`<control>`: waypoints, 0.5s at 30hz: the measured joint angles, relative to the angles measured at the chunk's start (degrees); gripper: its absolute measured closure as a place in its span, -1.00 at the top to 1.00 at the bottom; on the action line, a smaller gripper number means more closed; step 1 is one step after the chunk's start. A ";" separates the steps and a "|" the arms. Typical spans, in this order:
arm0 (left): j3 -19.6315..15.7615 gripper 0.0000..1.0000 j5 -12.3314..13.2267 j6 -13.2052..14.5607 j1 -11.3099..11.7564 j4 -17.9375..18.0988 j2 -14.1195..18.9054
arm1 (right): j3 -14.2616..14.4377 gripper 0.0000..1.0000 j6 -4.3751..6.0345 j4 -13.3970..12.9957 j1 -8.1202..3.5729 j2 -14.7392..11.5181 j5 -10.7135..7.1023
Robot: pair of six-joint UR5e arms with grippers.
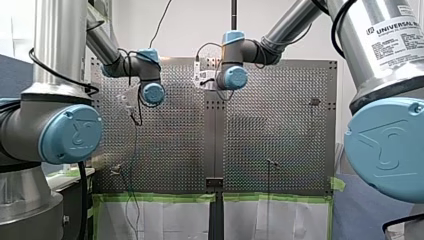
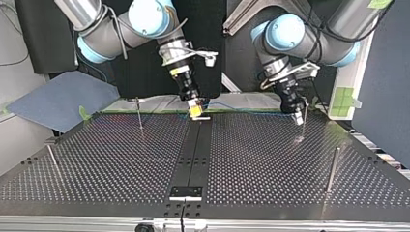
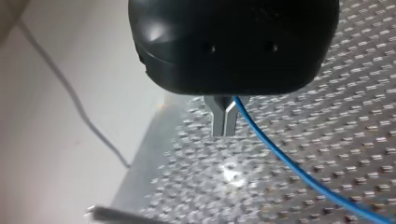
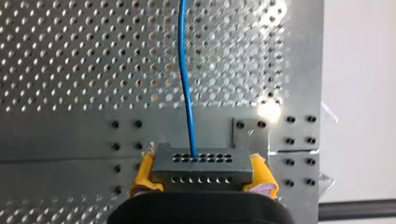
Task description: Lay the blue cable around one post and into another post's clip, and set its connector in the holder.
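Yellow-padded right gripper [image 4: 203, 176] clamps grey perforated connector [image 4: 201, 162]; left gripper [image 3: 224, 122] pinches thin blue cable [image 3: 289, 163]; best seated squarely, cable slack.

Bright, even room light fills the front view, and the white wall [image 1: 190, 25] behind the perforated table [image 1: 280, 125] washes out. The top view is dimmer, with a dark backdrop and a soft sheen on the table. In the left wrist view my left gripper [image 3: 223, 130] is blurred close up, the blue cable [image 3: 280, 154] looks soft, and glare glints on the table beneath. In the right wrist view the connector [image 4: 201, 165] is crisp, with a glare patch on the table just beyond it.
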 joint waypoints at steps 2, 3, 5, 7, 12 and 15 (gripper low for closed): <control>0.13 -0.98 0.82 -0.87 0.86 -0.90 0.87 | -1.14 -1.00 -0.02 1.13 0.04 0.00 -0.42; 0.17 -0.98 1.34 -1.41 1.41 -1.43 1.42 | -1.59 -1.00 -0.02 1.54 0.04 0.00 -0.52; 0.22 -0.98 2.17 -2.27 2.25 -2.27 2.27 | -2.58 -1.00 0.04 2.28 0.08 0.02 -0.71; 0.23 -0.98 3.22 -3.32 3.31 -3.34 3.32 | -3.48 -1.00 0.08 2.75 0.18 0.09 -1.16; 0.31 -0.98 5.61 -5.34 5.70 -5.72 5.72 | -6.17 -1.00 0.13 3.00 0.54 0.24 -2.64; 0.67 -0.98 7.01 -5.78 7.11 -7.13 7.12 | -7.58 -1.00 0.08 3.05 0.80 0.33 -3.18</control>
